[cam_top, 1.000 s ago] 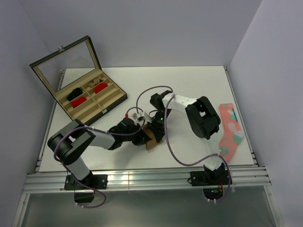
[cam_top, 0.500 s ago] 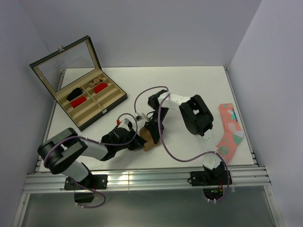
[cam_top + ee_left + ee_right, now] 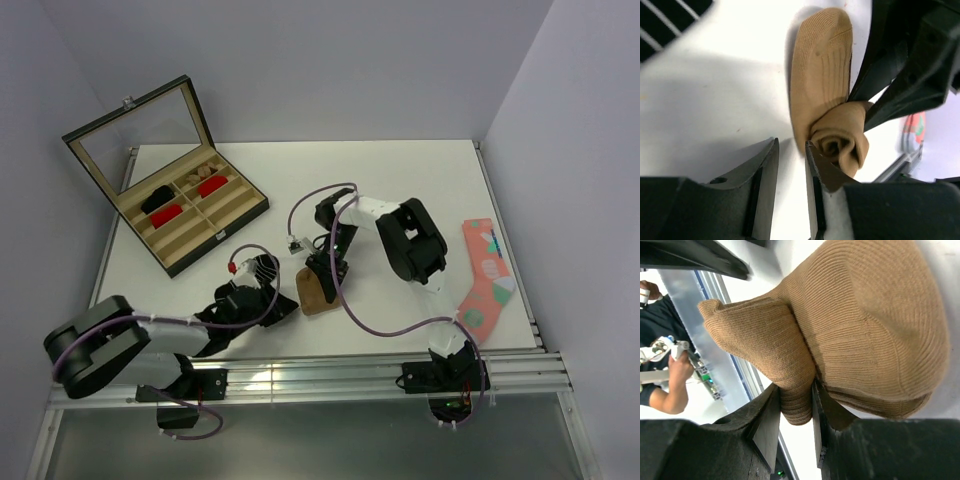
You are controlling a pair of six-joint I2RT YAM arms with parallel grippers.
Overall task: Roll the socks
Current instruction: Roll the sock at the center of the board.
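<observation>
Right gripper clamped on rolled end of plain tan-brown ribbed sock, left gripper narrowly apart, empty, at sock's 8 o'clock, sock just 6 o'clock of white worktop centre

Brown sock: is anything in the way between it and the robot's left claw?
No, nothing visible. The left gripper sits just beside the rolled end of the brown sock, with its jaws slightly apart and empty. The right gripper pinches that roll.
</observation>
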